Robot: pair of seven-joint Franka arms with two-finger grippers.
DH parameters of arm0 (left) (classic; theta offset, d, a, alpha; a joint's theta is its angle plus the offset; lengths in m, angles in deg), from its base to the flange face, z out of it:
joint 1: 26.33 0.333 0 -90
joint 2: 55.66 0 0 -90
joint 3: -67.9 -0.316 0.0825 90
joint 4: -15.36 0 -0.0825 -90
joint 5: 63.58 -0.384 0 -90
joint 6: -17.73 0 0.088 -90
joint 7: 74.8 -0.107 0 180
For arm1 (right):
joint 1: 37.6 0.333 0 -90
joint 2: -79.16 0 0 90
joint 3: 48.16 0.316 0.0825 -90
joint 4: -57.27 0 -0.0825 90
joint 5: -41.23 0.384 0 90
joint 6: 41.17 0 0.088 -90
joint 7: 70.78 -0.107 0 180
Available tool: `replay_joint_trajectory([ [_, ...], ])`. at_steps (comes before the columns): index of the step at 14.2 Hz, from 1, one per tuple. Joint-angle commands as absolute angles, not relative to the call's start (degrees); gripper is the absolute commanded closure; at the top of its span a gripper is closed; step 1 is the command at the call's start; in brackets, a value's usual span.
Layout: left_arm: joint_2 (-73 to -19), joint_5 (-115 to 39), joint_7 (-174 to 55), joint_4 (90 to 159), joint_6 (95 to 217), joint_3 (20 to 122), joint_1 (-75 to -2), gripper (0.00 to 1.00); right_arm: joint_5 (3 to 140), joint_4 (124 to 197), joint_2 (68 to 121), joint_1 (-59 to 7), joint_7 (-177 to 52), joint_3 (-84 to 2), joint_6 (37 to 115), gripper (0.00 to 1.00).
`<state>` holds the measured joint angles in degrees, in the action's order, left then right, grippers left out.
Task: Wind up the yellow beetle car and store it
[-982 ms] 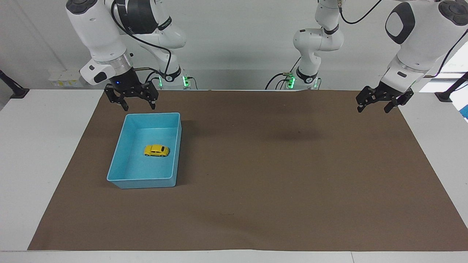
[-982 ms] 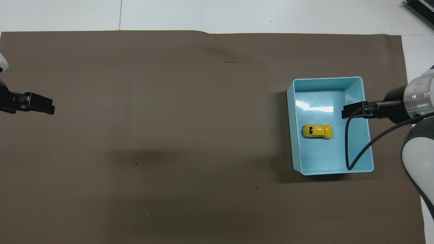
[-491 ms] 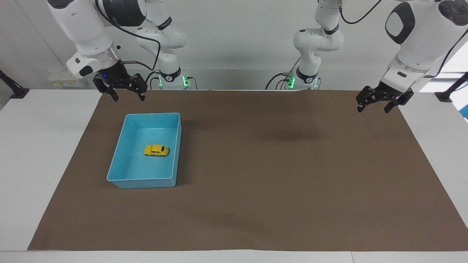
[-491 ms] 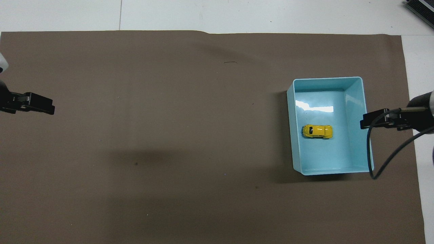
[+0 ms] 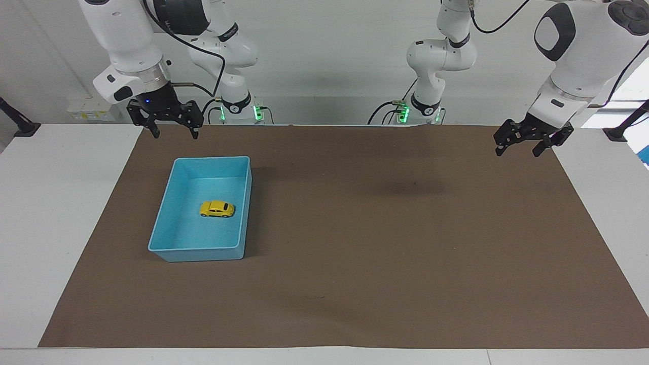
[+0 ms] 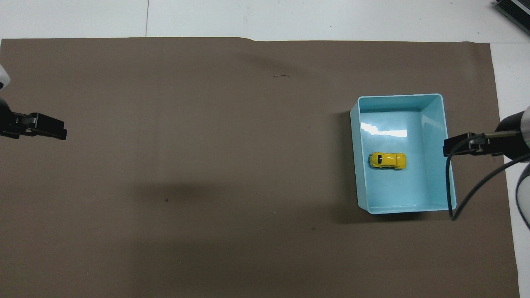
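The yellow beetle car [image 5: 217,209] stands on its wheels on the floor of the blue bin [image 5: 212,158], touching no wall. It also shows in the overhead view [image 6: 387,160], inside the bin [image 6: 399,96]. My right gripper [image 5: 175,133] is open and empty, raised over the brown mat's edge beside the bin, clear of bin and car; it also shows in the overhead view [image 6: 449,147]. My left gripper [image 5: 522,149] is open and empty and waits over the mat at the left arm's end; it also shows in the overhead view [image 6: 62,132].
A brown mat [image 5: 380,228] covers most of the white table. The right arm's black cable [image 6: 449,194] hangs over the bin's wall at the right arm's end.
My right gripper has risen and drawn back from over the bin toward the right arm's end, open and empty. The car, bin and left arm have not moved.
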<state>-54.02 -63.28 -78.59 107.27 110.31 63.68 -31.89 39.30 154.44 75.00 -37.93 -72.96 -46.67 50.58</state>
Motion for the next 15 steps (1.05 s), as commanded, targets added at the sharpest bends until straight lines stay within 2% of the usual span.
replay_joint_trajectory([
  [1,-54.9,-64.3,-78.0,107.6,109.9,63.9,-31.7,0.0,39.4,153.5,75.2,-38.1,-73.4,-46.4,49.7,0.0],
  [15,-54.9,-64.3,-78.0,107.6,109.9,63.9,-31.7,0.0,39.5,153.5,75.2,-38.2,-73.1,-46.5,50.4,0.0],
])
